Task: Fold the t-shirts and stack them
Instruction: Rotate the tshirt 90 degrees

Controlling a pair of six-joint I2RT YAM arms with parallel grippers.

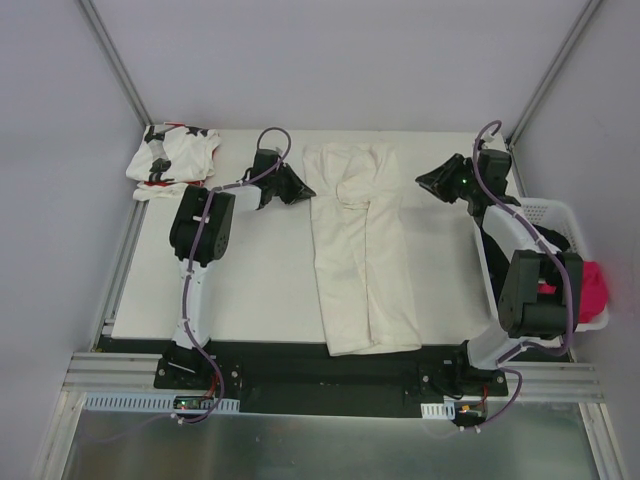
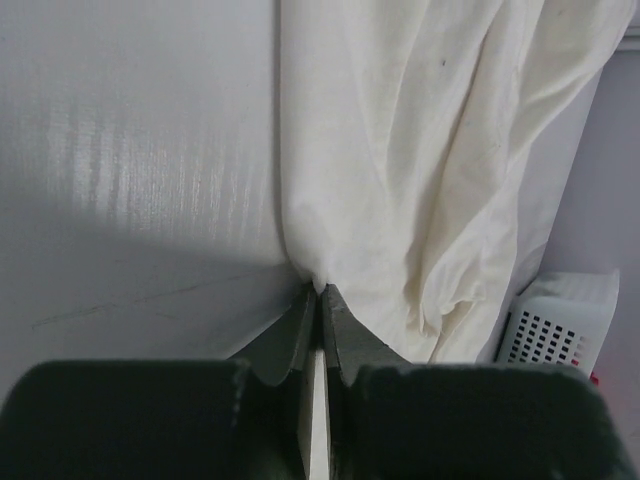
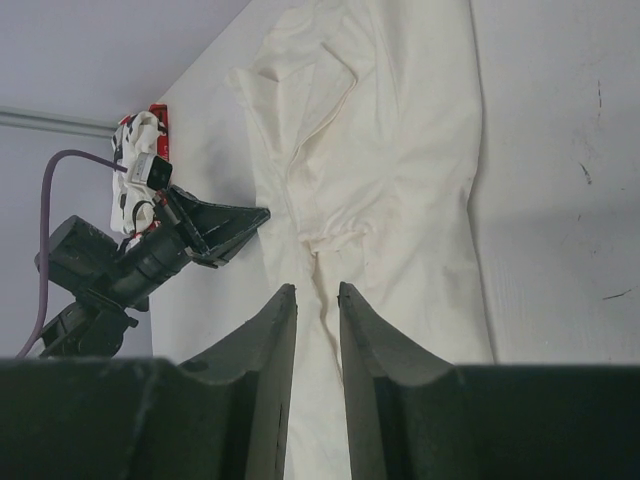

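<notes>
Black-and-white arms point(image 1: 200, 228), purple cables point(image 3: 80, 154); jaws seemingly dark grey-green.

The cream t-shirt point(image 1: 360, 250) is soft matt cloth, creased; the star-print t-shirt point(image 1: 172, 160) looks alike. The worktop point(image 1: 260, 290) is smooth white with a faint sheen, the basket point(image 1: 545, 208) perforated white plastic, the left claw point(image 2: 320, 296) matt dark plastic.

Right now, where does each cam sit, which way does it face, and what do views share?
Top external: above and behind the bases, looking down on the table; left arm and right arm show.
Left wrist: low at the cream t-shirt, facing the basket; own jaws shut on the shirt's edge.
Right wrist: looks across the shirt toward the left arm; own jaws apart, empty.
Shared: all see the cream t-shirt.
</notes>
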